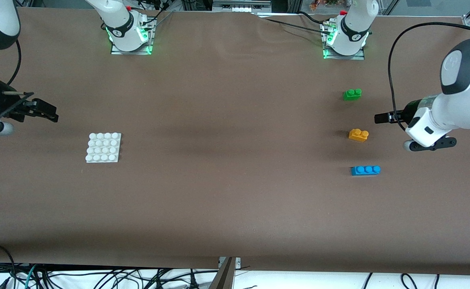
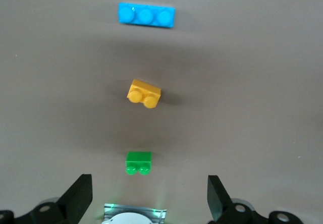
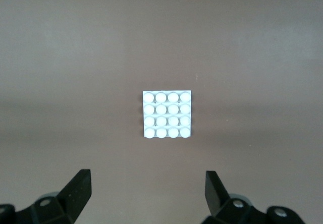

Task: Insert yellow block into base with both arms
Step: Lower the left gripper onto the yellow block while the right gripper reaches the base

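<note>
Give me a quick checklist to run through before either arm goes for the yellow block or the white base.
1. Left gripper open, holding nothing, up over the table's left-arm end: ok.
2. Right gripper open, holding nothing, up over the right-arm end: ok.
3. Yellow block studs up, apart from the green brick and blue brick: ok.
4. Base flat, studs bare: ok.
5. Yellow block squared to the left gripper's fingers: not ok, it sits slightly turned.
6. Base fixed to the table: cannot tell.
</note>
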